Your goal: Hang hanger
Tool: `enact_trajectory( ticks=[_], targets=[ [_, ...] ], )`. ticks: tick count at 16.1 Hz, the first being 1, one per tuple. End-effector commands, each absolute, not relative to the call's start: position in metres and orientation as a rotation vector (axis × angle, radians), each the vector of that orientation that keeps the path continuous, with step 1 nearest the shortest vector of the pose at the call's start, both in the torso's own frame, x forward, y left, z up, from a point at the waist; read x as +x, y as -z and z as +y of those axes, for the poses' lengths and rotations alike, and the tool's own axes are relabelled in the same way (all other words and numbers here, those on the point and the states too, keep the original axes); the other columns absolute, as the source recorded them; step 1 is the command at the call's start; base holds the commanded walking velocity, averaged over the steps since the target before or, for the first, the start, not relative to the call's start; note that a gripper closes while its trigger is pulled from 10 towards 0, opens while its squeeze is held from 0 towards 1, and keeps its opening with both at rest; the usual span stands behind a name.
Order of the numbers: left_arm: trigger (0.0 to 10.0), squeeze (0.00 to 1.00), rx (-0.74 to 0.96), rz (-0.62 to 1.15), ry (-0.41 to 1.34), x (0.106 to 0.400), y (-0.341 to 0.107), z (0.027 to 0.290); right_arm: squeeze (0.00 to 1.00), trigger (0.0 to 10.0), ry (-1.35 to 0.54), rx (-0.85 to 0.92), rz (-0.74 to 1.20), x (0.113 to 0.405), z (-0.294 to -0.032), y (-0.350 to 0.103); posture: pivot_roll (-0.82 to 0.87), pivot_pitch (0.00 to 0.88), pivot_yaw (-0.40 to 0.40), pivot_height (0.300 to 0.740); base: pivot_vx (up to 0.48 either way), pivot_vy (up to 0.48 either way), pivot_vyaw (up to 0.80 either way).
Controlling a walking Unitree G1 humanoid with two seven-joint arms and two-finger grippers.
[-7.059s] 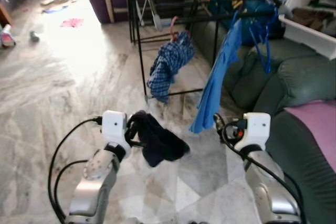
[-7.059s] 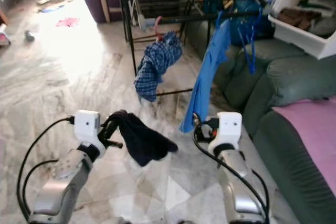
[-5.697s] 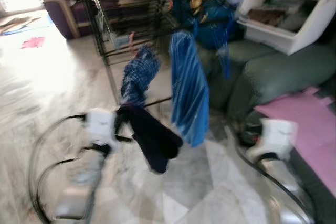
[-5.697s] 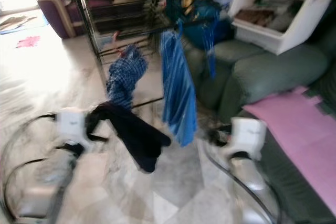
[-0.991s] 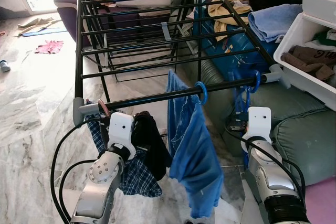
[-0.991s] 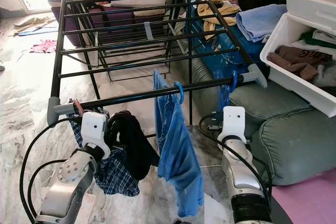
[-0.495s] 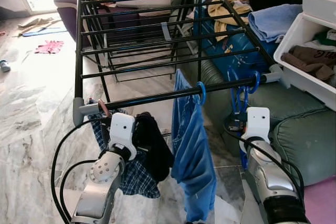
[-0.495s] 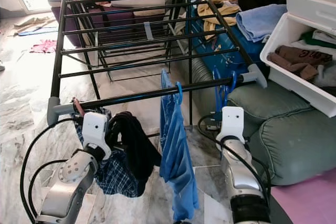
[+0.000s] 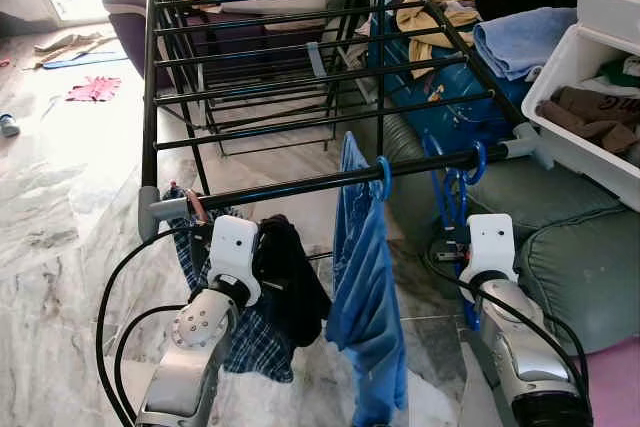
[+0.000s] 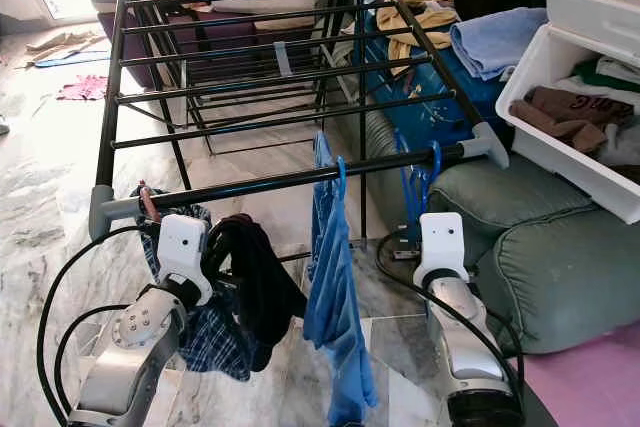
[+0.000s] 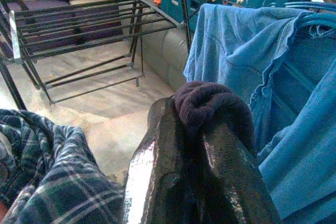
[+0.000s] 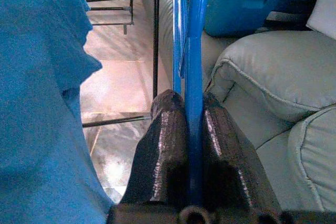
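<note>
An empty blue hanger has its hook over the front rail of the black drying rack. My right gripper is shut on the hanger's lower bar, below the rail's right end. A blue shirt hangs mid-rail on another blue hanger. My left gripper is shut on a dark navy garment, held below the rail's left part. Behind it a plaid shirt hangs from a pink hook.
A green sofa lies to the right, close to my right arm. Above it stands a white basket of clothes, with more clothes piled behind. A blue bag sits under the rack. Marble floor opens to the left.
The right gripper has sunk a little with the blue hanger, whose hook slid slightly left along the rail. The blue shirt has swung and turned narrower. The left arm holds still.
</note>
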State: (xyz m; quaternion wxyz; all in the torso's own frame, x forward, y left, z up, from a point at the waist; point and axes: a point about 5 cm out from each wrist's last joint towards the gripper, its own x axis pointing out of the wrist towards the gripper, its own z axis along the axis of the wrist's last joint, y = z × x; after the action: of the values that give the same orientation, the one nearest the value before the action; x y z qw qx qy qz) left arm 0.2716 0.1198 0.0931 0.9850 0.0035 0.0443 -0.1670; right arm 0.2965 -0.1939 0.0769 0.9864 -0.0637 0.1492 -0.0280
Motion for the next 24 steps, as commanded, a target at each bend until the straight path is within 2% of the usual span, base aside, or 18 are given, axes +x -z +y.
enact_trajectory(
  ticks=[1,2,3,4,5,6,7,8,10,11,12,13,20,24],
  targets=[
    [10.0,0.0,0.015,0.088,0.344,0.272,-0.094,0.12,0.0,10.0,0.05,-0.147,0.347,0.291,-0.194,-0.068,-0.01,0.097,-0.004,0.74,0.0,0.0,0.0],
    [10.0,0.0,0.015,0.088,0.345,0.272,-0.094,0.12,0.0,10.0,0.051,-0.151,0.349,0.291,-0.194,-0.068,-0.01,0.097,-0.004,0.74,0.0,0.0,0.0],
    [10.0,0.0,0.016,0.089,0.346,0.273,-0.094,0.12,0.11,10.0,0.052,-0.148,0.349,0.291,-0.195,-0.068,-0.01,0.096,-0.004,0.74,0.0,0.0,0.0],
    [10.0,0.0,0.017,0.089,0.348,0.273,-0.094,0.12,1.0,10.0,0.06,-0.142,0.349,0.291,-0.196,-0.068,-0.01,0.095,-0.004,0.74,0.0,0.0,0.0],
    [10.0,0.0,0.017,0.089,0.349,0.273,-0.094,0.119,1.0,10.0,0.06,-0.145,0.35,0.292,-0.196,-0.069,-0.01,0.095,-0.004,0.74,0.0,0.0,0.0],
    [10.0,0.0,0.018,0.089,0.35,0.273,-0.094,0.119,0.67,10.0,0.065,-0.16,0.351,0.292,-0.197,-0.069,-0.01,0.092,-0.005,0.74,0.0,0.0,0.0],
    [10.0,0.0,0.018,0.089,0.349,0.273,-0.094,0.119,0.18,10.0,0.071,-0.168,0.352,0.292,-0.198,-0.069,-0.01,0.092,-0.005,0.74,0.0,0.0,0.0],
    [10.0,0.0,0.018,0.089,0.349,0.273,-0.094,0.119,0.0,10.0,0.071,-0.167,0.355,0.292,-0.198,-0.069,-0.01,0.092,-0.005,0.74,0.0,0.0,0.0],
    [10.0,0.0,0.018,0.089,0.348,0.273,-0.093,0.119,0.0,10.0,0.081,-0.174,0.366,0.292,-0.2,-0.068,-0.01,0.09,-0.007,0.74,0.0,0.0,0.0],
    [10.0,0.0,0.018,0.09,0.349,0.273,-0.093,0.119,0.0,2.5,0.08,-0.165,0.362,0.292,-0.2,-0.068,-0.01,0.09,-0.007,0.74,0.0,0.0,0.0],
    [10.0,0.0,0.017,0.091,0.349,0.273,-0.093,0.119,0.0,2.5,0.081,-0.165,0.362,0.291,-0.2,-0.068,-0.01,0.09,-0.007,0.74,0.0,0.0,0.0],
    [10.0,0.0,0.017,0.091,0.349,0.274,-0.093,0.119,0.0,0.0,0.082,-0.164,0.362,0.292,-0.201,-0.068,-0.01,0.091,-0.005,0.74,0.0,0.0,0.0],
    [10.0,0.0,0.017,0.091,0.344,0.274,-0.093,0.119,0.0,0.0,0.082,-0.155,0.35,0.292,-0.2,-0.07,-0.01,0.094,-0.007,0.74,0.0,0.0,0.0],
    [10.0,0.0,0.002,0.065,0.33,0.274,-0.096,0.118,0.0,0.0,0.102,-0.107,0.157,0.291,-0.2,-0.096,-0.01,0.096,-0.009,0.74,0.0,0.0,0.0]
  ],
)
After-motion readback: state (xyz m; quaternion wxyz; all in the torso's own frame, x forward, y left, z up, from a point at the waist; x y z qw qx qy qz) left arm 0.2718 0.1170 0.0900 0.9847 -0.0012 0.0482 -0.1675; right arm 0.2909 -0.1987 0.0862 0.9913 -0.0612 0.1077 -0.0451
